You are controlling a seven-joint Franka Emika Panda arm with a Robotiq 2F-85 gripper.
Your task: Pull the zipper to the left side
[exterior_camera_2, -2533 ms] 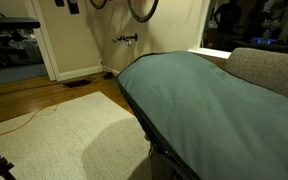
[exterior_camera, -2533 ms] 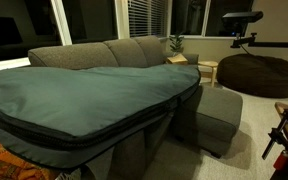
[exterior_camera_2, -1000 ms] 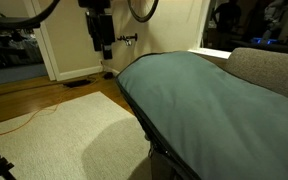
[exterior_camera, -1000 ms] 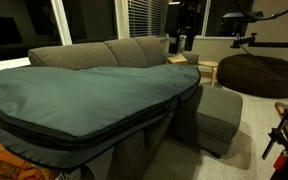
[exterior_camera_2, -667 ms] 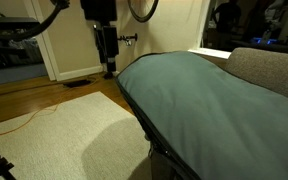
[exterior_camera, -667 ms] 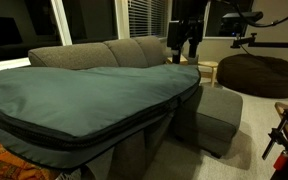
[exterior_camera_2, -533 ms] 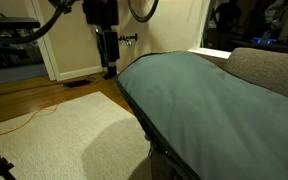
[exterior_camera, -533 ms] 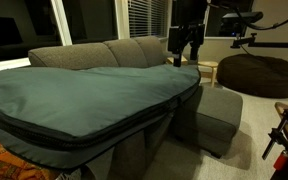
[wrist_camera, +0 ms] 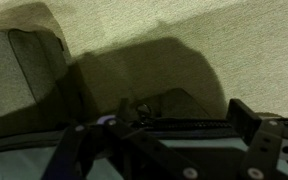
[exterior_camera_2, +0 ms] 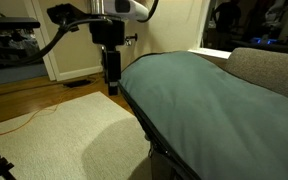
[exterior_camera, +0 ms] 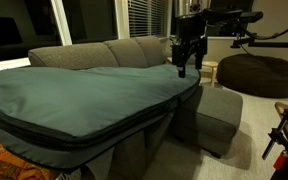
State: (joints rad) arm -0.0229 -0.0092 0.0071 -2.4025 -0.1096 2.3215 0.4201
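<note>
A large teal zipped bag [exterior_camera: 84, 95] lies across a grey sofa [exterior_camera: 124, 50]; it also shows in an exterior view [exterior_camera_2: 204, 100]. Its dark zipper [wrist_camera: 179, 124] runs along the bag's edge, with a small pull [wrist_camera: 141, 108] near the middle of the wrist view. My gripper [exterior_camera: 184, 68] hangs just above the bag's long zipped edge, as an exterior view [exterior_camera_2: 112, 84] also shows. In the wrist view the gripper [wrist_camera: 182, 114] is open and empty. Its fingers stand wide apart on either side of the zipper line.
A grey ottoman [exterior_camera: 219, 118] stands beside the sofa. A brown beanbag [exterior_camera: 259, 72] and a small side table [exterior_camera: 206, 68] are behind. A pale rug [exterior_camera_2: 59, 130] and wooden floor with a cable [exterior_camera_2: 14, 118] lie below the bag's edge.
The arm has come into view from above and lowered toward the bag's long zipped edge. The bag has not moved.
</note>
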